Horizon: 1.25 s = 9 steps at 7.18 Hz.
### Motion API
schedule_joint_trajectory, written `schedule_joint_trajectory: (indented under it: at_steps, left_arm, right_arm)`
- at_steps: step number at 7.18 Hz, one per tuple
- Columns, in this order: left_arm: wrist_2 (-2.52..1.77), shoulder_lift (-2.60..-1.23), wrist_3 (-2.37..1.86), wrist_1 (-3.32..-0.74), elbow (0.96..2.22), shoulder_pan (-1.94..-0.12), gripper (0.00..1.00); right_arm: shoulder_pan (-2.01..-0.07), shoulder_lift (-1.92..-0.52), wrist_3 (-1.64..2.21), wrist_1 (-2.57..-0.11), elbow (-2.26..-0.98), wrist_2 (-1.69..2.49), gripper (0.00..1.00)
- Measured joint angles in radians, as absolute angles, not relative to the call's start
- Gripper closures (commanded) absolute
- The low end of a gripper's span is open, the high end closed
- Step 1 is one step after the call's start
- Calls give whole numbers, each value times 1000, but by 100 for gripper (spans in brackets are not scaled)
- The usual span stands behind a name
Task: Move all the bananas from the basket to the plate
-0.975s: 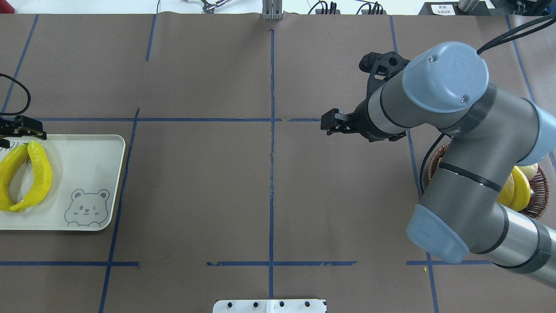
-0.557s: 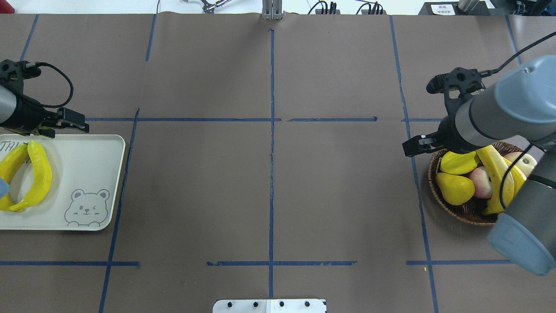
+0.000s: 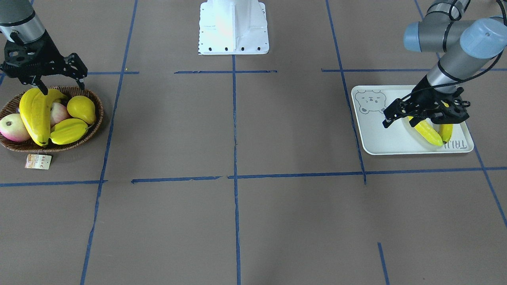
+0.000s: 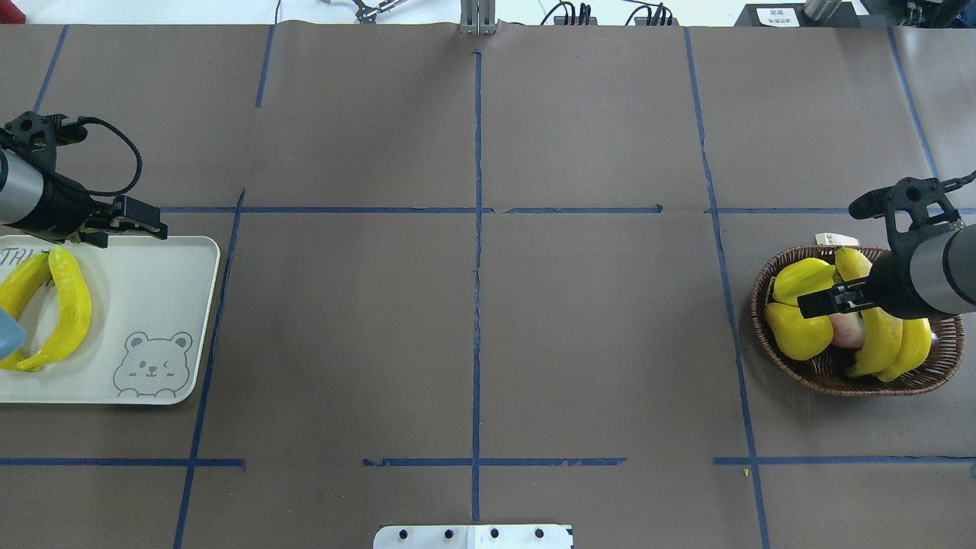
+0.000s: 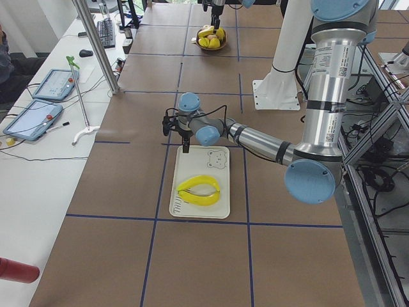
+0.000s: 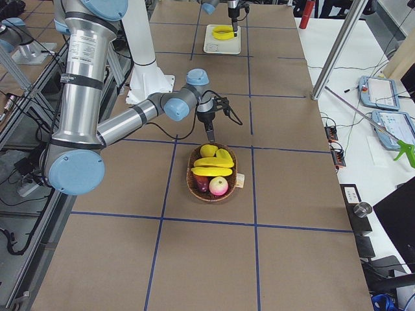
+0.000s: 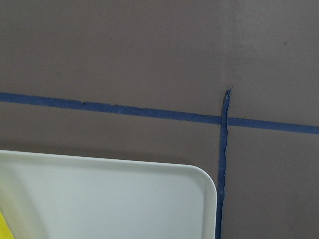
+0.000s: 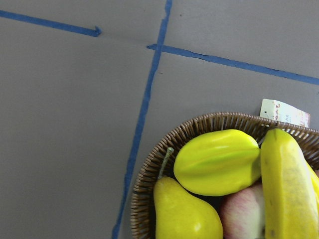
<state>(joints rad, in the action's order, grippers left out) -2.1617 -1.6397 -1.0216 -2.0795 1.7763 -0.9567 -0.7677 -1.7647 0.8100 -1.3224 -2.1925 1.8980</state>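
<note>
Spanning wide, bare counter [image 4: 473, 343] between the ends, giving free carrying room. Bearing two bananas [image 4: 72, 305] on plate [image 4: 160, 274] at left end, sparing room beside bear drawing [image 4: 152, 364]. Crowding two further bananas [image 4: 877, 335] in basket [image 4: 820, 379] against starfruit [image 4: 801, 280] and pear [image 4: 797, 335]; likely risking a snag on the wicker rim or dragged neighbours. Hovering apart, empty: right claw [image 3: 62, 85] over basket, left claw [image 4: 126, 227] at plate's far rim.

Overhead, front views oppose, both share whole table [image 4: 473, 343]; 2 wrist cameras close over plate [image 7: 99, 199], basket [image 8: 144, 184].
</note>
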Motion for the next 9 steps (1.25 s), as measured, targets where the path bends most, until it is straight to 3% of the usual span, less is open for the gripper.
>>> schedule_joint_trajectory:
  at_steps: [5,9]
  left_arm:
    - [-2164,-1641,-1022,-2082,1779,-952,0]
    - [-2163,-1641,-1022,-2082,1778,-950,0]
  right_arm:
    - [-767,-1860,867,-1092,-2066,1864,1]
    - [-765,-1867,868,-1065,-2028,1868,4]
